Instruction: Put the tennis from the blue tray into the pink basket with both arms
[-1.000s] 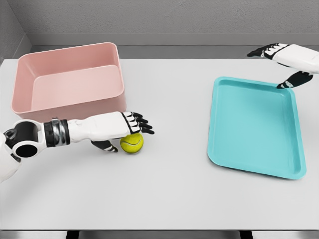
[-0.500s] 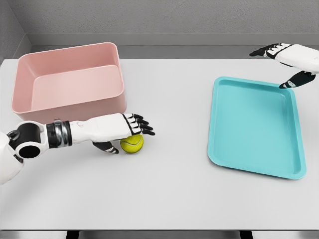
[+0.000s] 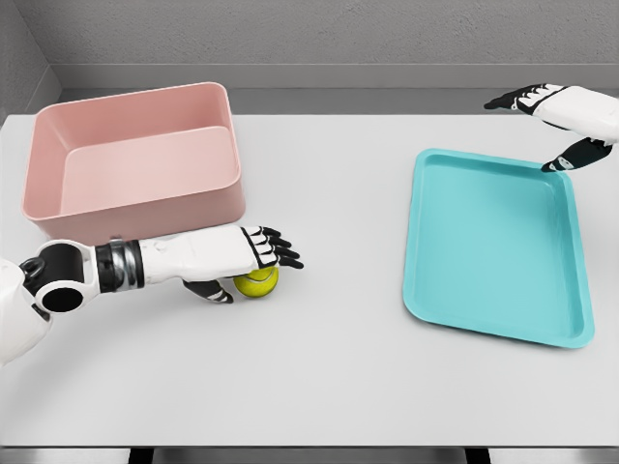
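Yellow-green fuzzy tennis ball (image 3: 257, 282) sits on white tabletop (image 3: 329, 367), just in front of pink plastic basket (image 3: 135, 159), well apart from blue-teal flat tray (image 3: 495, 246). Left hand (image 3: 253, 253) lies over ball w/ fingers spread, thumb beside it, not gripping. Right hand (image 3: 551, 108) open near tray's far right corner.

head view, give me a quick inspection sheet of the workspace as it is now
surface: pale grey table, flat, front edge in view
tennis ball: on the table in front of the pink basket, outside both containers, partly covered by the left hand
pink basket: far left, upright, nothing seen inside
blue tray: right side, nothing seen on it
clutter: nothing seen
left hand: over the ball, fingers extended, thumb beside the ball, no closed grasp seen
right hand: above the tray's far right corner, fingers spread, holding nothing
cables: nothing seen
surroundings: grey wall behind the table
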{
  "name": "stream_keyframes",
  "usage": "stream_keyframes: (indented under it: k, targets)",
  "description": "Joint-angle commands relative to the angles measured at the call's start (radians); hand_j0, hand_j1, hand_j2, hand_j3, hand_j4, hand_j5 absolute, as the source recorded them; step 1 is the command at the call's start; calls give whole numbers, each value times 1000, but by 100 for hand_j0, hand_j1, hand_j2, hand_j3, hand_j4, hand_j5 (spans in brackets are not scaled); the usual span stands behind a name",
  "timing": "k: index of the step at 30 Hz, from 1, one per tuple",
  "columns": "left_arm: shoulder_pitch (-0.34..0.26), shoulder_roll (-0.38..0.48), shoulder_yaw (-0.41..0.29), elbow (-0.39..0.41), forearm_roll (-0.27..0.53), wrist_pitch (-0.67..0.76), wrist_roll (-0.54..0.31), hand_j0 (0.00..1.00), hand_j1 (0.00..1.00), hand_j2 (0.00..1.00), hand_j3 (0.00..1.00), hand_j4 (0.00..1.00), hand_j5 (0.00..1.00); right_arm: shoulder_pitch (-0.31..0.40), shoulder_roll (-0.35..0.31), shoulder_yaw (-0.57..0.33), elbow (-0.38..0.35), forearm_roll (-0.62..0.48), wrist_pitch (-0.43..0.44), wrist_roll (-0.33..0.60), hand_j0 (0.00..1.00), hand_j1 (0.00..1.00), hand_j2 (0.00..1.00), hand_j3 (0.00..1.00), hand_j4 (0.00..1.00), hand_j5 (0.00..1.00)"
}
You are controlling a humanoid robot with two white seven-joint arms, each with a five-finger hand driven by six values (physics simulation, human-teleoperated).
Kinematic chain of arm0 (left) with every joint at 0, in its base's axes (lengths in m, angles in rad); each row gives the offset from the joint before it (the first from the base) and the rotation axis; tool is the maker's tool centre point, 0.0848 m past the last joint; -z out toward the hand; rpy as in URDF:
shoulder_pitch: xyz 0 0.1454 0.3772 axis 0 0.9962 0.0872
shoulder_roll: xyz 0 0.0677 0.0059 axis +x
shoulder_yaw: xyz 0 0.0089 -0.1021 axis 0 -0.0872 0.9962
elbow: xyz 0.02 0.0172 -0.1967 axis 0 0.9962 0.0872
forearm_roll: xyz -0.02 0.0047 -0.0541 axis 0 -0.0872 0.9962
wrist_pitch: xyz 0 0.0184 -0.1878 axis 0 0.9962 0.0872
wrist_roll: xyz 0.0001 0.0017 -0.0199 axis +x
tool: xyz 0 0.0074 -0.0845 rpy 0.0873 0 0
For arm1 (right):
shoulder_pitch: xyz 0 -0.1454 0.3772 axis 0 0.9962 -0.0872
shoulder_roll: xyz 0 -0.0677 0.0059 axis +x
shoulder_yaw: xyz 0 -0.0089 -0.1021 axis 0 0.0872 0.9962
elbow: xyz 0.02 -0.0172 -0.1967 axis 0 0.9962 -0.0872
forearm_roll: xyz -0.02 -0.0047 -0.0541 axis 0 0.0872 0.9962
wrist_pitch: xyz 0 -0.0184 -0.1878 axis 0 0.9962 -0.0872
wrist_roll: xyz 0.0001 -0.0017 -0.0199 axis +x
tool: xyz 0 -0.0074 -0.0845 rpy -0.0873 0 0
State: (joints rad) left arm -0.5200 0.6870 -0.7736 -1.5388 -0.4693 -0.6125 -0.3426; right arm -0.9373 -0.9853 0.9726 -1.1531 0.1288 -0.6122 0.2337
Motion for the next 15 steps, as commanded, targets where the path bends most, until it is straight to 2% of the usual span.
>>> stream_keyframes:
  k: [1,3,7,11,12,15]
  targets:
    - [0,0,0,0,6,2,1,98,98,98,98,98,98,0,-1,-2,1,-6,1,-1,100,100,100,100,100,100]
    - [0,0,2,-1,8,2,2,87,87,87,87,87,87,0,-1,-2,0,-6,1,-1,100,100,100,100,100,100]
    - [0,2,2,-3,8,2,2,71,71,71,71,71,71,0,-1,-2,1,-6,1,-1,100,100,100,100,100,100]
    - [0,3,2,-3,8,2,11,66,66,66,66,66,66,0,-1,-2,0,-6,1,-1,100,100,100,100,100,100]
    - [0,3,2,-3,8,2,11,62,62,62,62,62,62,0,-1,-2,0,-6,1,-1,100,100,100,100,100,100]
    - [0,3,2,-3,8,2,13,62,62,62,62,62,62,0,-1,-3,1,-6,1,-1,100,100,100,100,100,100]
